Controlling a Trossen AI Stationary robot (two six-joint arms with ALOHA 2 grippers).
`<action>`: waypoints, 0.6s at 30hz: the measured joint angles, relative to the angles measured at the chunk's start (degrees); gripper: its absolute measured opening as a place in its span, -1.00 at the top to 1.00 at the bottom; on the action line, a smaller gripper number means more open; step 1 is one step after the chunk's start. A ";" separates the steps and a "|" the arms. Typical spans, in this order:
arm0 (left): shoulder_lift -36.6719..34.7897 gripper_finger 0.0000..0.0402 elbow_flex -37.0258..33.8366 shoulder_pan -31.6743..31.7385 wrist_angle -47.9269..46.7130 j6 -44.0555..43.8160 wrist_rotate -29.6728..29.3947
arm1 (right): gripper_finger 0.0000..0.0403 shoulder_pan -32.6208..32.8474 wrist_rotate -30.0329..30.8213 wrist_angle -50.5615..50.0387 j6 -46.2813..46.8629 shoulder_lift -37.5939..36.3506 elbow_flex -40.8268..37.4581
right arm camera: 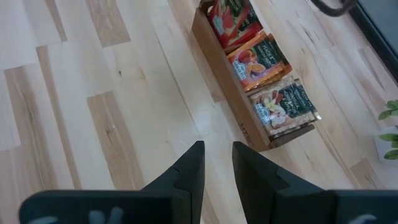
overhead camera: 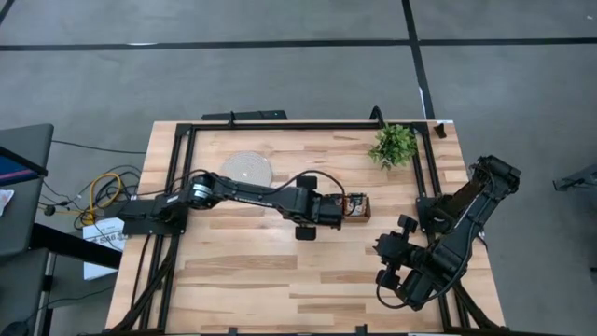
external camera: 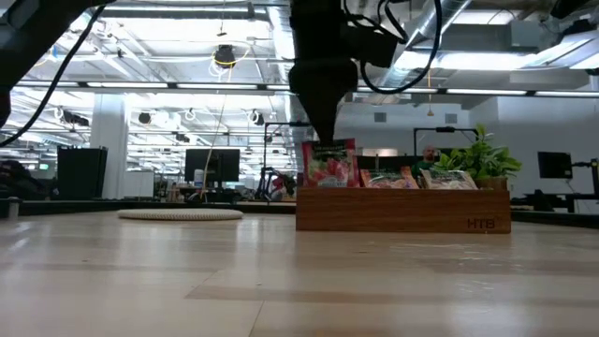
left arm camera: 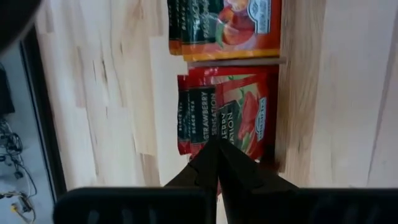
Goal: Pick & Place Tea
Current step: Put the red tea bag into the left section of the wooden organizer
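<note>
- The left gripper (left arm camera: 216, 146) is shut tight on a red tea sachet (left arm camera: 227, 118). It holds the sachet right over one end part of the wooden tray (external camera: 402, 211).
- More tea sachets (right arm camera: 264, 59) stand in the tray's three parts.
- The tray sits near the middle of the table (overhead camera: 280, 280).
- The round white disc (overhead camera: 246, 169) lies at about 10 o'clock from the tray.
- The right gripper (right arm camera: 217, 165) waits at about 4 o'clock from the tray, a bit open, holding nothing.
</note>
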 joint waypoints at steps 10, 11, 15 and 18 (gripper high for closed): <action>0.00 1.00 0.00 0.72 0.97 0.16 1.63 | 0.63 0.00 -0.04 0.03 -0.01 0.00 0.00; 0.00 1.00 0.00 0.70 1.01 0.16 1.85 | 0.63 0.00 -0.04 0.05 -0.01 0.00 0.00; 0.00 1.00 0.00 0.80 0.97 0.16 1.96 | 0.63 0.00 -0.04 0.15 -0.02 0.00 0.00; 0.00 1.00 0.00 0.91 0.99 0.14 1.97 | 0.63 0.00 -0.04 0.15 -0.02 0.00 0.00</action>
